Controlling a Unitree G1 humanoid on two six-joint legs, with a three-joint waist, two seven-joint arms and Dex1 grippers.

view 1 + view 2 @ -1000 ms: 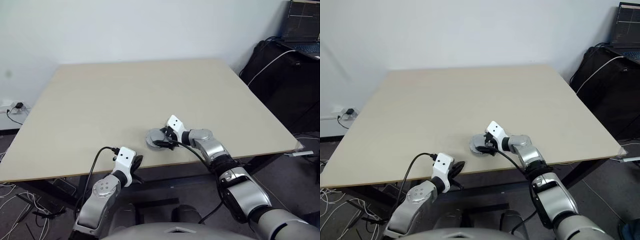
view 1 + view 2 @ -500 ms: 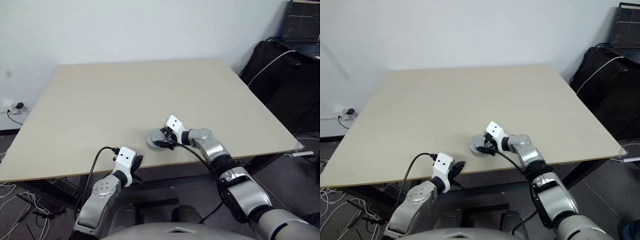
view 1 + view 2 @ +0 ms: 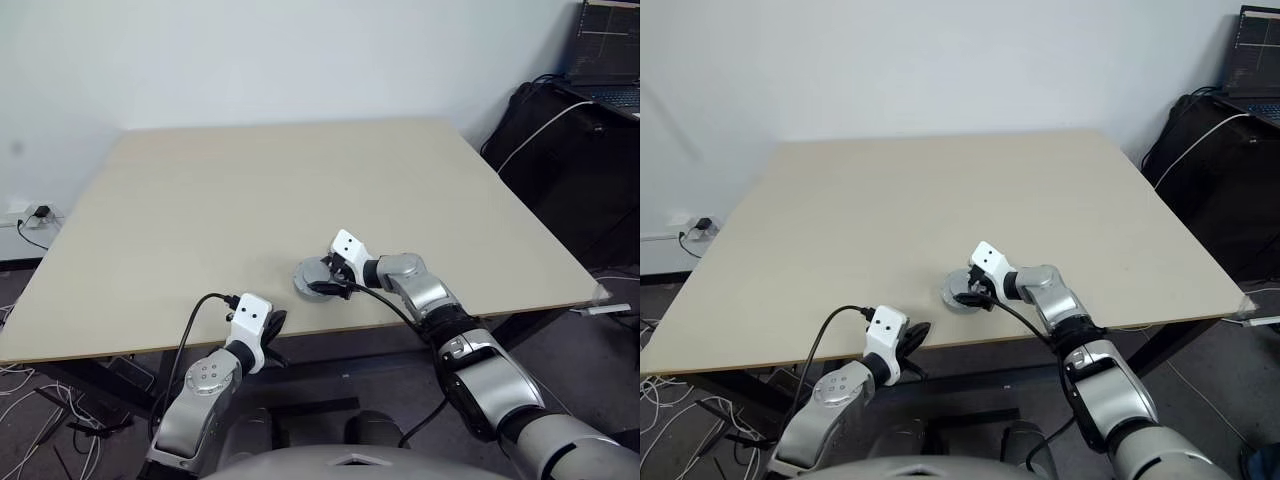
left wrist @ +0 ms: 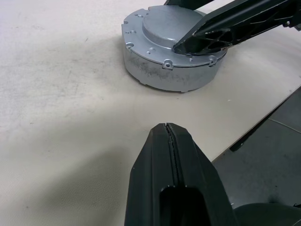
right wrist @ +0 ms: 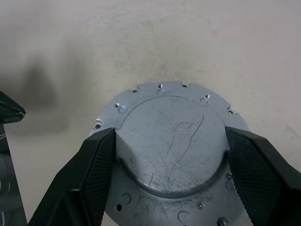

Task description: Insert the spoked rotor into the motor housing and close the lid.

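Observation:
The lid (image 4: pixel 164 77) is a round light-grey metal piece standing on the table (image 3: pixel 250 190) near its front edge, smooth face and raised hub upward. My right gripper (image 5: pixel 170 136) reaches over it from the right, one black finger (image 5: pixel 89 165) against each side of the hub, shut on it. The left gripper (image 4: pixel 168 127) hovers low at the table's front edge, a short way left of the lid and apart from it, shut and empty. Whatever lies beneath the lid is covered, so the spoked rotor and the motor housing are hidden.
To the right of the table stands a black bag (image 3: pixel 560 150) with a white cable across it and a laptop (image 3: pixel 608 50) above it. At the far left a wall socket with cables (image 3: pixel 30 212) sits low on the wall.

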